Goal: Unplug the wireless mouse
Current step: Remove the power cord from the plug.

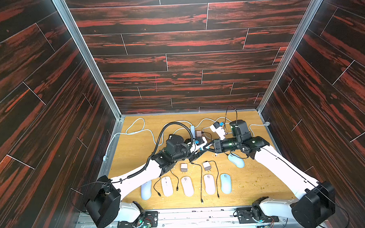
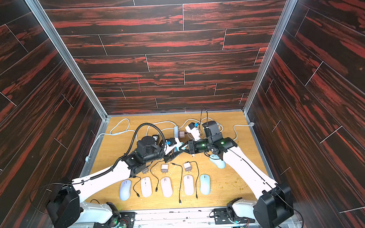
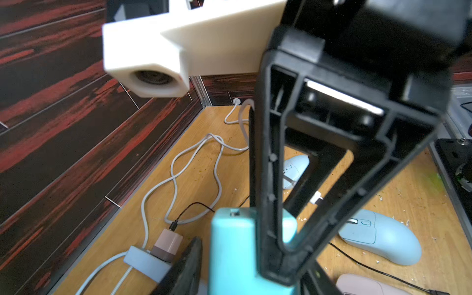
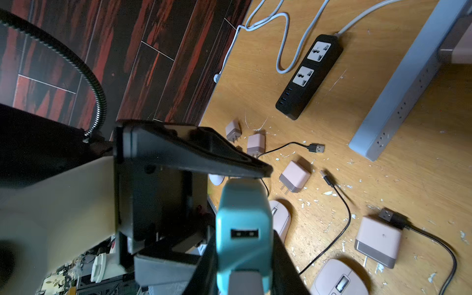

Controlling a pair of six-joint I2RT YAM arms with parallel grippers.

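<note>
A teal USB charger (image 4: 242,204) hangs in mid-air over the middle of the table, its USB port empty. My right gripper (image 4: 242,255) is shut on it, one black finger (image 4: 283,263) on each side. My left gripper (image 3: 242,268) comes in from the opposite side and straddles the same charger (image 3: 229,250). One of its fingers (image 3: 186,268) stands a small gap off, so it is open. In a top view the two grippers meet at the charger (image 1: 204,146). A pale blue mouse (image 1: 236,160) lies under my right arm with a black cable beside it. I cannot tell whether that cable is plugged in.
Several mice lie in a row (image 1: 167,186) near the front edge, with loose black cables (image 1: 201,180) between them. Loose pink chargers (image 1: 184,167) lie behind the row. A black power strip (image 4: 309,76) and a grey-blue strip (image 4: 398,97) lie at the back, one pink charger (image 3: 167,245) plugged in.
</note>
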